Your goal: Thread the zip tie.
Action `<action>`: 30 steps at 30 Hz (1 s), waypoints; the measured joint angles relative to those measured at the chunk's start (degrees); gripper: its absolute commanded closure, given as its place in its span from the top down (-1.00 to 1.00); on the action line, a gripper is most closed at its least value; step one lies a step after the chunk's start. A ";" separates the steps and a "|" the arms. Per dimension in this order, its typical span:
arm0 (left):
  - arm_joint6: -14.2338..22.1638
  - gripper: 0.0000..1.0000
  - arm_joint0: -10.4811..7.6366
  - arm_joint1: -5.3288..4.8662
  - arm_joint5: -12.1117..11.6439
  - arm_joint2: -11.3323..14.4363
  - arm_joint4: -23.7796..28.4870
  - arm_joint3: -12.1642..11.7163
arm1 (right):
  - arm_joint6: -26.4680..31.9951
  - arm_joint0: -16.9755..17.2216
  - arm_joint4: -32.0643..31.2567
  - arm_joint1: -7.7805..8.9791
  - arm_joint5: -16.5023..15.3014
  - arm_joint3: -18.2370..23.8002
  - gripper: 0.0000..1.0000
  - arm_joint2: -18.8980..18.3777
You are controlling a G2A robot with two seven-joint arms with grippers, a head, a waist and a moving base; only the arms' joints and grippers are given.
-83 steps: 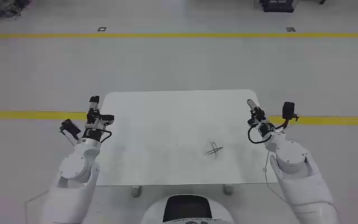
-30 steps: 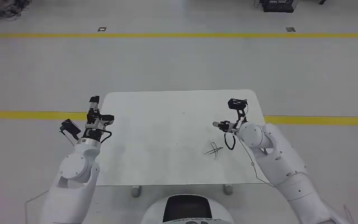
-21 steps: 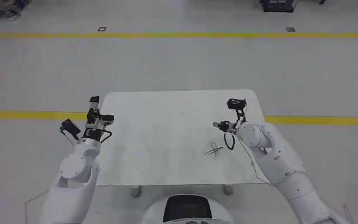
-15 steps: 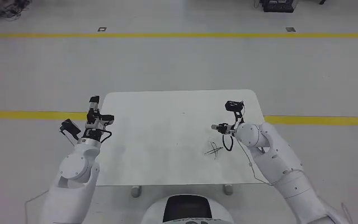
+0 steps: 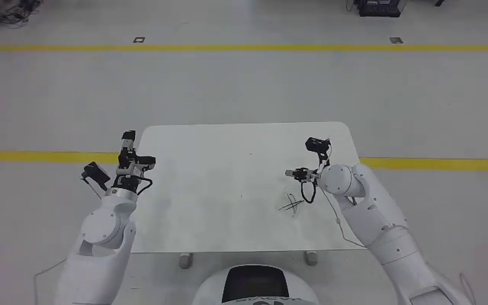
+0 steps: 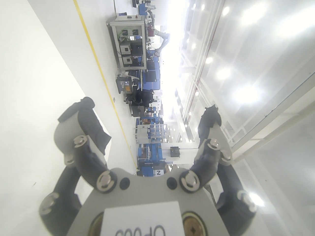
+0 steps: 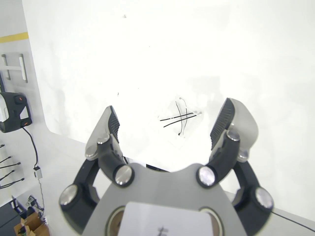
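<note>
- On the right half of the white table (image 5: pixel 213 198), toward the robot's edge, thin black zip ties (image 5: pixel 291 204) are lying crossed over one another in a small pile, flat on the surface.
- The right end effector (image 5: pixel 290 173) is hovering over the table just beyond the pile, near it but not touching it, its 2 fingers standing wide apart and gripping nothing.
- In the right wrist view, the zip ties (image 7: pixel 181 119) are showing on the table (image 7: pixel 147 37) in the gap between that end effector's (image 7: pixel 169 105) ribbed pads (image 7: pixel 219 121).
- The left end effector (image 5: pixel 127 139) is hanging at the table's left edge, well apart from the zip ties and pointing away from the robot.
- In the left wrist view, the left end effector (image 6: pixel 147 105) is facing out across the hall, its 2 dark fingers spread open with nothing between them.
- 2 yellow stripes (image 5: pixel 229 48) are crossing the pale floor, 1 beyond the table and 1 level with it.
</note>
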State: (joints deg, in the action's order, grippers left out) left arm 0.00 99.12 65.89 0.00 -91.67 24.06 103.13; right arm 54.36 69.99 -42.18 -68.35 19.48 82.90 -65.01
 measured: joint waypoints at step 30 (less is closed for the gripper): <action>0.00 1.00 0.00 0.00 0.00 0.00 0.00 0.00 | 25.15 -1.69 -33.27 -13.42 0.00 -2.19 1.00 0.54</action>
State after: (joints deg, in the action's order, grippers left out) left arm 0.00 99.12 65.89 0.00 -91.67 24.06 103.13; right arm 79.51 68.31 -75.45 -81.77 19.48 80.71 -64.47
